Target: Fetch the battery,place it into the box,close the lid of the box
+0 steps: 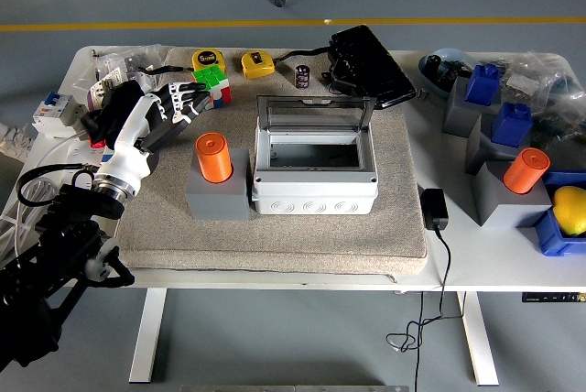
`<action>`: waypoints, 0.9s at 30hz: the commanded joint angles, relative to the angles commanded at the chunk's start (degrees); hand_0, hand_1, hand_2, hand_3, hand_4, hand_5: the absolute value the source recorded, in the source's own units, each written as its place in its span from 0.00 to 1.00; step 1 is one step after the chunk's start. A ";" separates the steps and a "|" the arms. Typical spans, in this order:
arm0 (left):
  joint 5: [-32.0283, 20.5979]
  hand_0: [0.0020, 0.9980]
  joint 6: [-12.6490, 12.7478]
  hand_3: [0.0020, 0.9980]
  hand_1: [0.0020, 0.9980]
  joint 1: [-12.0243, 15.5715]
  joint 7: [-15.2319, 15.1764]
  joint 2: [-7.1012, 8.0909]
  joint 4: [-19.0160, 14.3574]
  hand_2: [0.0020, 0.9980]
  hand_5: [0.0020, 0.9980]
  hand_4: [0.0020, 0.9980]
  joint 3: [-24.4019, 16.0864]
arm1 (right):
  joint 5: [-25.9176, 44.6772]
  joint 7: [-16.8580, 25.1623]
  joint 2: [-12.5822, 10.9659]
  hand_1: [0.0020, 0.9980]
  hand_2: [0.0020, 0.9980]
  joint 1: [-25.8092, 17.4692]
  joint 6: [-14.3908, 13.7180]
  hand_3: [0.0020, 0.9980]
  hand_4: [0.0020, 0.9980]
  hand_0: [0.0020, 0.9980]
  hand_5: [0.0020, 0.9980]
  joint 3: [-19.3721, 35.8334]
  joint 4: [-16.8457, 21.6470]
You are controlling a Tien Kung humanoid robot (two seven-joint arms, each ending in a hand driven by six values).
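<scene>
An orange cylindrical battery [215, 156] stands upright in a grey holder block [218, 194] on the beige mat. Right of it sits the grey box [314, 170], its clear lid [314, 114] raised at the back and the inside bare. My left hand [186, 101] hovers up and left of the battery, a short gap away, fingers loosely extended toward the right and holding nothing. A second orange battery [526, 170] stands in another grey block [506, 198] at the right of the table. My right arm is out of view.
Behind the left hand lie a colour cube [214, 82], two yellow tape measures [208, 59], a small dark capacitor [302, 76] and a black case [371, 67]. A black power adapter [434, 209] lies right of the mat. Blue holders [513, 122] and a yellow object [569, 209] crowd the right.
</scene>
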 joint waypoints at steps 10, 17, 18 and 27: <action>-2.92 0.76 0.89 0.73 0.73 -0.16 -3.22 -0.42 2.23 0.71 0.40 1.00 5.59 | 0.04 0.02 -0.19 0.64 0.63 0.07 -0.15 0.58 0.99 0.61 0.57 -0.43 0.16; -4.40 0.74 2.27 0.70 0.71 -0.45 -5.53 -0.93 3.59 0.70 0.37 1.00 7.95 | 0.17 0.08 -0.12 0.64 0.63 -0.08 -0.10 0.58 0.99 0.61 0.57 -0.68 0.15; -4.68 0.74 2.44 0.70 0.71 -0.53 -5.79 -1.03 3.88 0.70 0.37 1.00 8.25 | 0.19 0.08 -0.11 0.64 0.63 -0.08 -0.08 0.58 0.99 0.61 0.57 -0.72 0.14; -7.13 0.65 3.91 0.53 0.59 -1.33 -7.22 -2.35 5.63 0.54 0.07 1.00 9.23 | 0.23 0.01 0.06 0.64 0.63 -0.12 -0.02 0.58 0.99 0.61 0.57 -0.45 0.12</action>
